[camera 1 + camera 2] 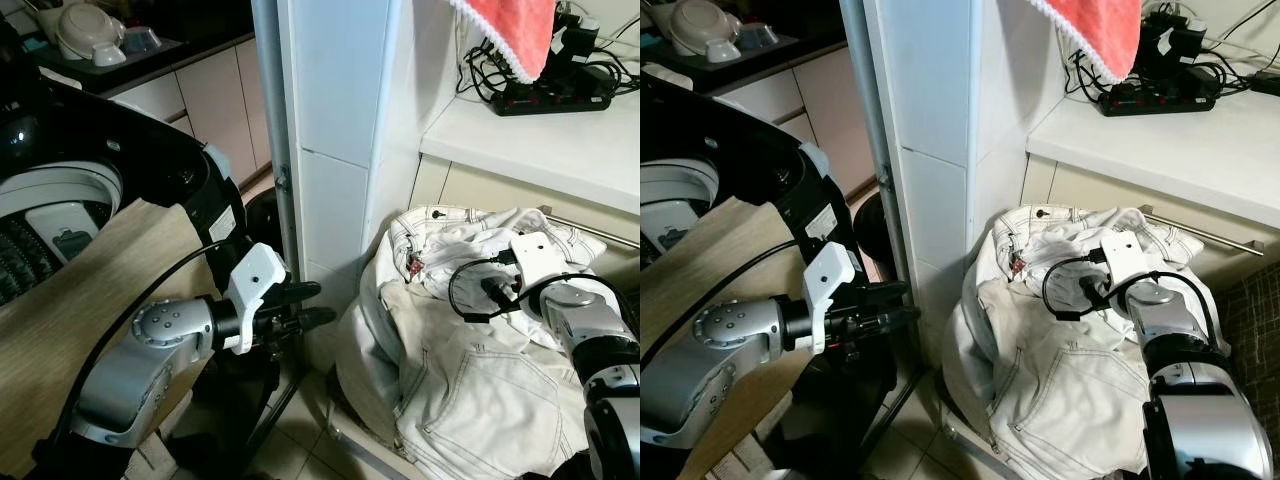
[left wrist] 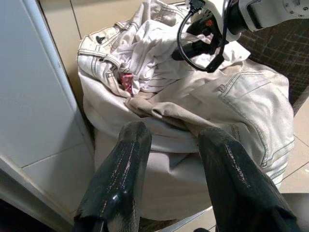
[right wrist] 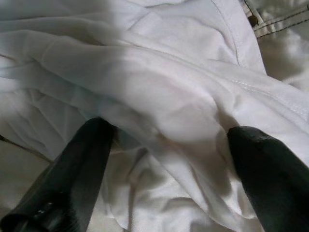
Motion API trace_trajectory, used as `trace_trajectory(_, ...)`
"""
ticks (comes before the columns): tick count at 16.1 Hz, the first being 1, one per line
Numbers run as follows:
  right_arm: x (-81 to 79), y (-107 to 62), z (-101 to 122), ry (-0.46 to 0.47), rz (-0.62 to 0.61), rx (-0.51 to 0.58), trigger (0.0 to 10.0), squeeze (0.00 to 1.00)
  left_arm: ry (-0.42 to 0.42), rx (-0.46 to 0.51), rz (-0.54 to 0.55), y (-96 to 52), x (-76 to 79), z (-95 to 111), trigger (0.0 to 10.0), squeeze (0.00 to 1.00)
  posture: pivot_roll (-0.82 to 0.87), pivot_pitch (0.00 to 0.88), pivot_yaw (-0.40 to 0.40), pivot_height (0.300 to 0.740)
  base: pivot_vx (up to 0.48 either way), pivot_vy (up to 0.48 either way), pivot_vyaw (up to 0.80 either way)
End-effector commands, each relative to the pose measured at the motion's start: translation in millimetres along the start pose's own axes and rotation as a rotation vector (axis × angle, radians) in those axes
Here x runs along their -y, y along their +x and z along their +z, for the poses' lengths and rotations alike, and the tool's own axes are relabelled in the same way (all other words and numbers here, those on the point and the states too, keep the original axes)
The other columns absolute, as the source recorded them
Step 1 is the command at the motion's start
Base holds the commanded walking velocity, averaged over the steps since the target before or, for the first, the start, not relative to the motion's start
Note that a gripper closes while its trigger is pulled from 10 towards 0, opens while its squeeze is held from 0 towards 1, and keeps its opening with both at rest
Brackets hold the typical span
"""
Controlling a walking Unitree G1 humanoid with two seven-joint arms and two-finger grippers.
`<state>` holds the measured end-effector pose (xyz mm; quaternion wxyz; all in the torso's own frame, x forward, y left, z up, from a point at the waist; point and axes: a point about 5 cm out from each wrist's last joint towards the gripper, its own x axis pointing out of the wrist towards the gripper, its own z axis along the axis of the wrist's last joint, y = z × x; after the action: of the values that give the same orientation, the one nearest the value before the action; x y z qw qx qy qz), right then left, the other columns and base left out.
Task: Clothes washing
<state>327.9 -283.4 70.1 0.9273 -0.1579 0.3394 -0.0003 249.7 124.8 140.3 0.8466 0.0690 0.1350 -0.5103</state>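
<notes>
Towel: coral-red towel (image 1: pixel 505 30) with white trim hangs at top centre-right.
Power strip: black power strip (image 1: pixel 550 98) with tangled cables on the white counter (image 1: pixel 540 145), upper right.
Dishes: white bowls (image 1: pixel 88 30) on a dark surface, upper left.
Pillar: white tiled pillar (image 1: pixel 335 130) at centre.
Cabinets: beige cabinet doors (image 1: pixel 215 105) behind, upper left.

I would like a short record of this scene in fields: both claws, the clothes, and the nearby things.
right claw: open, fingers astride a fold of white cloth on the pile
left claw: open, empty, beside the white pillar, pointing toward the pile
clothes: heap of off-white garments under the counter
washing machine: at robot's left, lid up
orange towel: hangs above the counter
</notes>
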Motion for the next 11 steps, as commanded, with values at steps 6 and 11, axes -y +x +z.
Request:
trace_trajectory(6,1.4,1.1,0.6,-0.029,0.006,0.023,0.0,0.00,0.009,0.001,-0.010,2.3,3.9,2.5,10.0,0.00,-0.07,0.000,0.056,0.740,0.000,0.000,0.00)
trace_trajectory(11,3.8,1.0,-2.8,-0.030,-0.010,0.025,0.0,0.00,0.001,-0.012,-0.015,1.8,5.0,-0.8,10.0,0.00,-0.07,0.000,0.060,0.740,0.000,0.000,0.00)
